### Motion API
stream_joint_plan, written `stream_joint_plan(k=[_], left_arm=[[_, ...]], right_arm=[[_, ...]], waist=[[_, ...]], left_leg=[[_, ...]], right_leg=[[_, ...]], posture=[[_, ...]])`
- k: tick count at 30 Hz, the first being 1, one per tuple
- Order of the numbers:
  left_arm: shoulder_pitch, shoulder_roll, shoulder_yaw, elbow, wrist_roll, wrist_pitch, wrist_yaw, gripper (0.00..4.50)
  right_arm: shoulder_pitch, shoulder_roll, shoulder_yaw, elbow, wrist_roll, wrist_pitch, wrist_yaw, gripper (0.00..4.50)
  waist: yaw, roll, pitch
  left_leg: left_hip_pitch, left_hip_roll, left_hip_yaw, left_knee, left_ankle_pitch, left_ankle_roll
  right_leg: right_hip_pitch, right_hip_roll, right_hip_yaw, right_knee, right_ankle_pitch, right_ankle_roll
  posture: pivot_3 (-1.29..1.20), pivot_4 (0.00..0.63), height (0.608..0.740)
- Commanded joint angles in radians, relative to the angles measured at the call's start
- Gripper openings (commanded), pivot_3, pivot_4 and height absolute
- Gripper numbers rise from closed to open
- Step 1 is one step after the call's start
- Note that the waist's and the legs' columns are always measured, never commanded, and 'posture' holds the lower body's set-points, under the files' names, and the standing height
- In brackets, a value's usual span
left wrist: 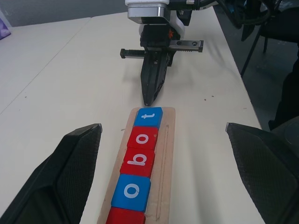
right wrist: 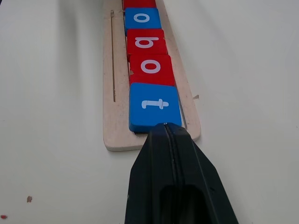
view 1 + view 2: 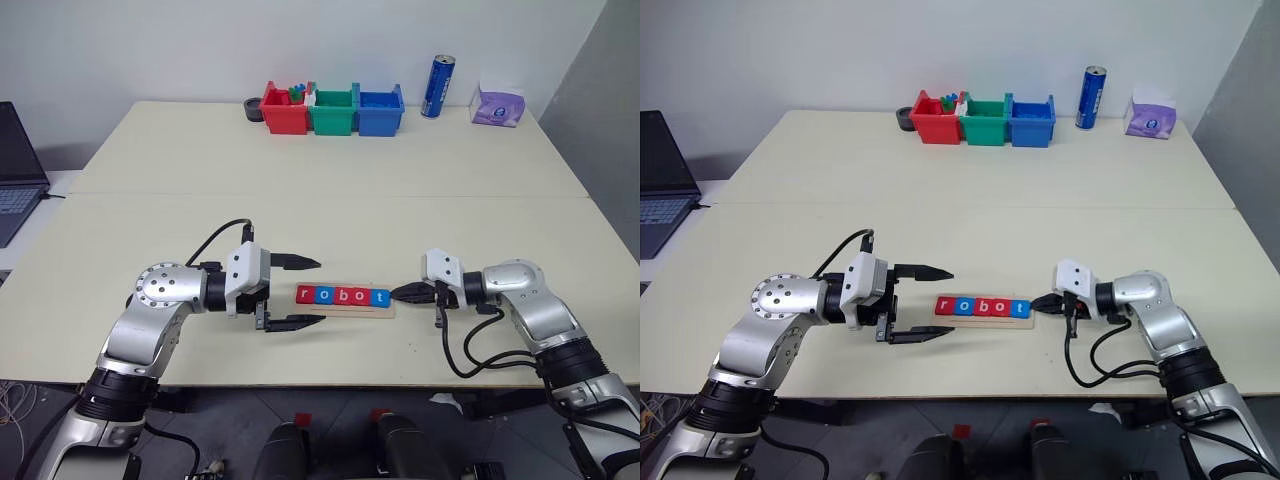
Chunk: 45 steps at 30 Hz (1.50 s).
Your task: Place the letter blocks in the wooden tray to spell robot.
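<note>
Showing the closed right hand (image 2: 164,127) touching blue t (image 2: 154,106); left hand (image 3: 297,293) gapes.

Desk (image 3: 320,170): pale cream top, seam ran across width. Along far edge stood three plastic bins touching in row: red bin (image 3: 284,110), green bin (image 3: 333,112), blue bin (image 3: 380,112). Red bin held small coloured pieces. Dark round object (image 3: 253,108) sat just beside red bin. Blue can (image 3: 437,87) stood upright near blue bin. Purple tissue pack (image 3: 497,104) lay beside can. Laptop (image 3: 15,170) sat open at desk's left edge.
</note>
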Motion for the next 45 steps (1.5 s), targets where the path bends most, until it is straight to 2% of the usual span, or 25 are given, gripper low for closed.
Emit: stream_joint_plan(k=[1,6,12,32,45], left_arm=[[0.001,0.009,0.012,-0.031,-0.013,-0.004,-0.003,4.50],[0.007,0.011,0.012,-0.037,-0.017,-0.003,-0.006,4.50],[0.007,0.011,0.009,-0.045,-0.022,0.004,-0.007,4.50],[0.007,0.018,0.013,-0.063,-0.027,0.025,-0.008,4.50],[0.006,0.019,0.014,-0.062,-0.025,0.026,-0.004,4.50]], right_arm=[[-0.002,-0.028,-0.025,-0.051,0.032,0.017,0.023,0.01],[0.050,-0.074,-0.028,-0.164,0.081,0.088,0.064,0.01],[0.082,-0.044,-0.009,-0.227,0.081,0.120,0.022,0.01],[0.055,0.006,0.022,-0.137,0.018,0.035,-0.060,0.01],[0.056,-0.014,0.001,-0.181,0.072,0.086,-0.017,0.01]], waist=[[0.000,0.000,0.000],[0.001,0.000,0.000],[0.000,0.000,0.000],[0.000,0.000,0.000],[0.000,0.000,0.000]], left_leg=[[0.000,0.000,0.000,0.000,0.000,0.000],[0.000,0.000,0.000,0.000,0.000,0.000],[0.000,0.000,0.000,0.000,0.000,0.000],[0.000,0.000,0.000,0.000,0.000,0.000],[0.000,0.000,0.000,0.000,0.000,0.000]], right_leg=[[0.000,0.000,0.000,0.000,0.000,0.000],[0.000,0.000,0.000,0.000,0.000,0.000],[0.000,0.000,0.000,0.000,0.000,0.000],[0.000,0.000,0.000,0.000,0.000,0.000],[0.000,0.000,0.000,0.000,0.000,0.000]], posture=[[0.00,0.150,0.740],[0.00,0.150,0.740],[0.00,0.150,0.740],[0.00,0.150,0.740],[0.00,0.150,0.740]])
